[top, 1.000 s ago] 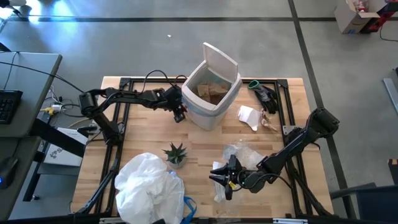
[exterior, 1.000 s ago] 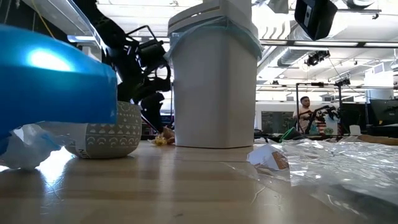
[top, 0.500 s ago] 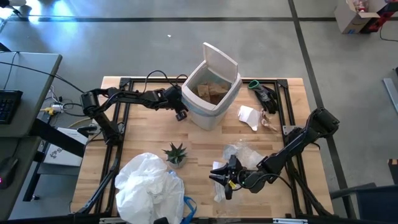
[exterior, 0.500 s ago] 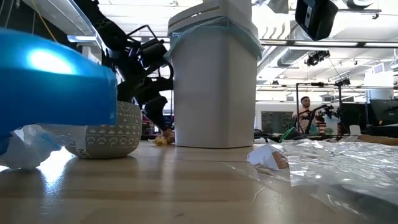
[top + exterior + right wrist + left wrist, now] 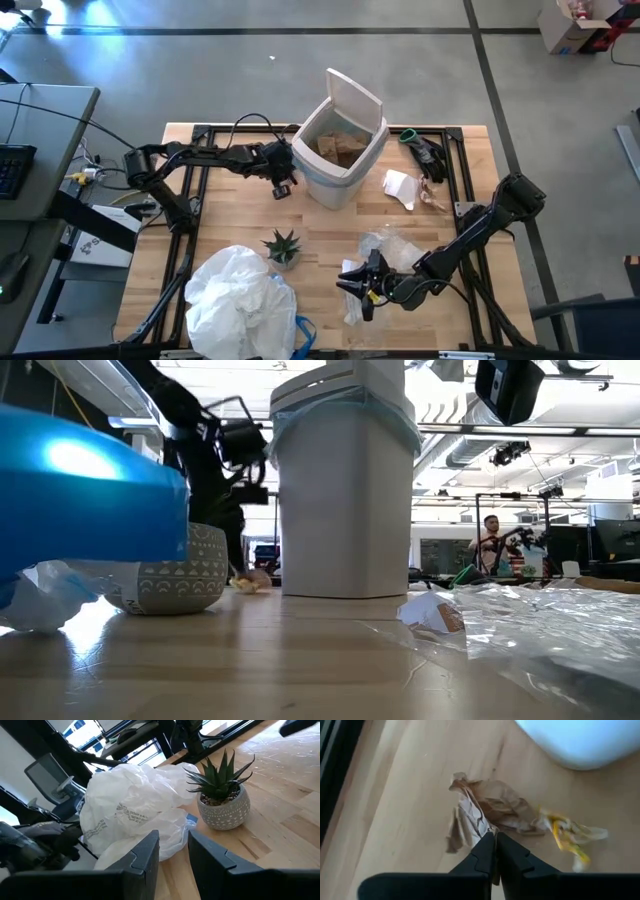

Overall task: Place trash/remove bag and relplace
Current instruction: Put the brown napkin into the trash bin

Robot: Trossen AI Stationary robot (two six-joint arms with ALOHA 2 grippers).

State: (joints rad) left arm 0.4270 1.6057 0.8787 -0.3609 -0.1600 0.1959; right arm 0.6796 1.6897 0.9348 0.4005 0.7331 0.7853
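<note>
A crumpled brown paper piece (image 5: 490, 812) with a yellow scrap (image 5: 565, 832) at one end lies just left of the white bin (image 5: 340, 150). My left gripper (image 5: 281, 187) is shut on it. The bin's lid stands up, a light-blue bag rim (image 5: 345, 415) shows at its top, and brown paper (image 5: 340, 147) lies inside. My right gripper (image 5: 173, 851) hovers open near the table's front edge, beside a clear plastic wrapper (image 5: 392, 250), with nothing between its fingers. My left gripper pinches one edge of the crumpled brown paper (image 5: 487, 831) between its two fingertips. The fingers (image 5: 512, 855) slant down from the table's left side. The rest of the paper spreads out beyond the fingertips; whether it is off the table, I cannot tell.
A big heap of white plastic bag (image 5: 240, 300) with a blue part (image 5: 300, 330) fills the near left. A small potted plant (image 5: 282, 247) stands beside it. White paper (image 5: 402, 188) and a brown scrap (image 5: 435, 198) lie right of the bin, a dark object (image 5: 425, 150) behind them.
My left gripper has shut on the brown paper and drawn a little toward the table's left edge, away from the bin, rolling its wrist. The paper has shifted left with it.
</note>
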